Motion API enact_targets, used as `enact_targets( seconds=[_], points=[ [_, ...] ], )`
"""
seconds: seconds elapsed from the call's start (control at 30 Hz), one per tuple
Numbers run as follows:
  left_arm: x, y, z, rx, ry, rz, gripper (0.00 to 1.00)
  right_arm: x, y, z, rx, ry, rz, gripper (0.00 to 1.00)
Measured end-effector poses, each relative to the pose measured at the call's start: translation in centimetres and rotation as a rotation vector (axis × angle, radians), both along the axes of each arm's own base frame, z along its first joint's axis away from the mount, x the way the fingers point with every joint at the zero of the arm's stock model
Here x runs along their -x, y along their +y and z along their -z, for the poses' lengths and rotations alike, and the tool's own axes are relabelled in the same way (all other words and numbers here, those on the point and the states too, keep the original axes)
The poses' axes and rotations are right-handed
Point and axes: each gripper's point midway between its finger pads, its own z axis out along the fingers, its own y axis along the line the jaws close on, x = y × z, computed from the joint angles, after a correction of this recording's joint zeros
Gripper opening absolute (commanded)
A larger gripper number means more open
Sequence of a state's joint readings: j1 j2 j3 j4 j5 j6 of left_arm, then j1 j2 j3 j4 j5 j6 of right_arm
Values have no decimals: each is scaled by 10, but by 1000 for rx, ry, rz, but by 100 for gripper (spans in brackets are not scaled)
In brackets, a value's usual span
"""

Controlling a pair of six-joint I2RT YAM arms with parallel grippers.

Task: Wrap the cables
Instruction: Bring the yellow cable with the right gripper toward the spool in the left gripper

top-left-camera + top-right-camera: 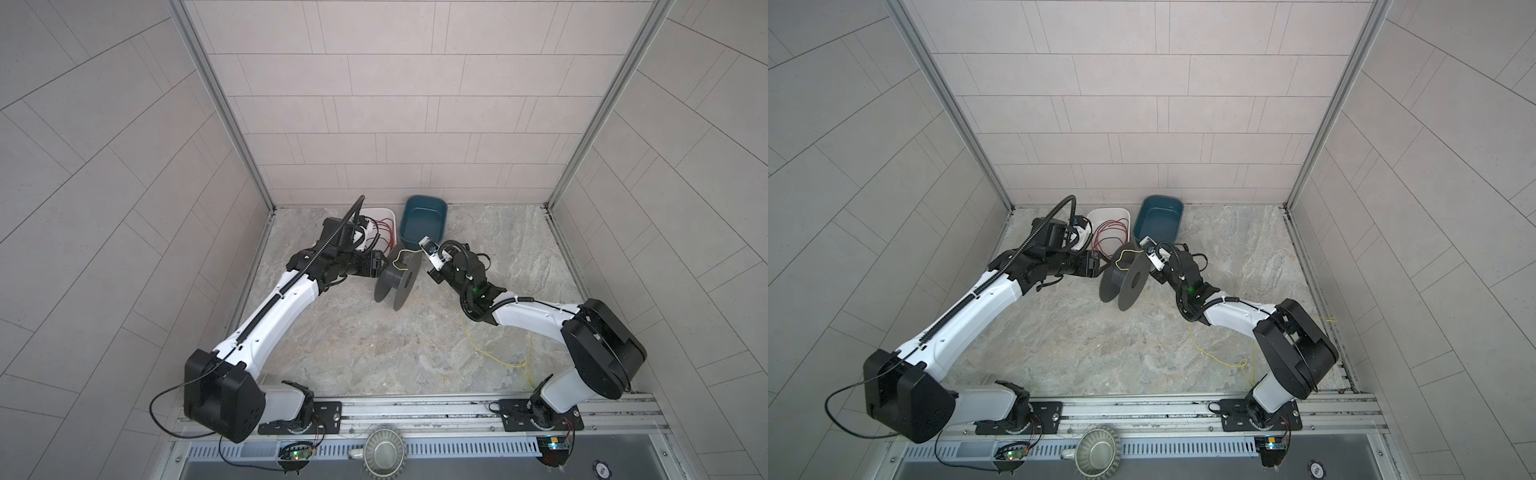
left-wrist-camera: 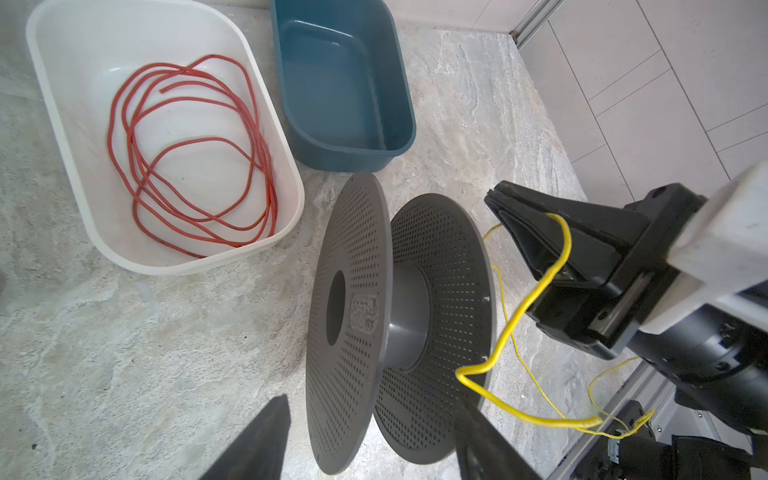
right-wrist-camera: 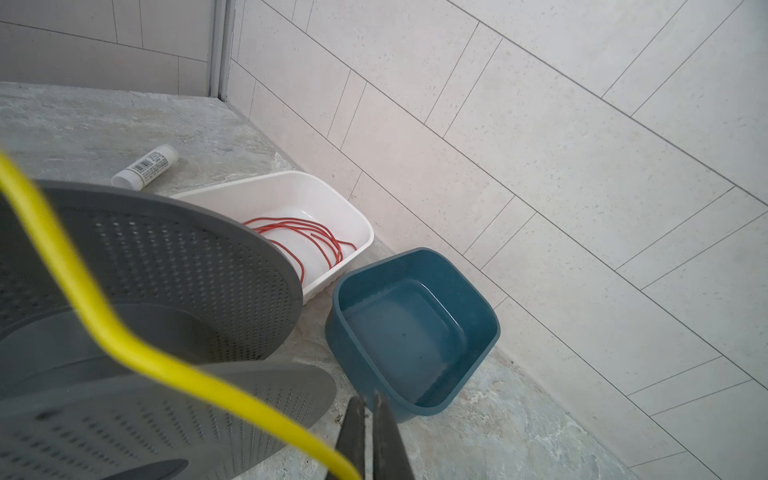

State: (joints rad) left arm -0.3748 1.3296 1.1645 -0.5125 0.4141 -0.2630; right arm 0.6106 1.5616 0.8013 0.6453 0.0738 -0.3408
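Left wrist: red wire in tub — right hand pinches cable, left seemingly wide.

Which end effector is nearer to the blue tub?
Right. The right end effector, shut on the yellow cable, sits just before the blue tub; the left end effector is past the gray spool, by the white tub.

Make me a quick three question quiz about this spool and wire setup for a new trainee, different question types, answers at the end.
1. Fill in: the red wire lies in the ____ bin.
2. True or false: yellow cable is already wound on the hub of the spool.
3. The right gripper is shut on: A) red wire B) yellow cable C) spool.

Key: 1 white bin; 2 false; 3 B.
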Motion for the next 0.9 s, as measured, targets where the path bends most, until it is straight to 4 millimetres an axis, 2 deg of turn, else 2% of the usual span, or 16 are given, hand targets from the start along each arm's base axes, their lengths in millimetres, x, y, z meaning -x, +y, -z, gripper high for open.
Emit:
enact_targets(
  seconds=[0.17,0.57,0.9],
  points=[
    [-1,-5,6,36,-2,8,68,-2,-1,10,19,23,9,0],
    [-13,-19,-8,118,-79,42,67,-6,1,17,45,59,14,0],
    [-24,-24,13,97,-44,49,66,-10,4,18,60,78,13,0]
  ],
)
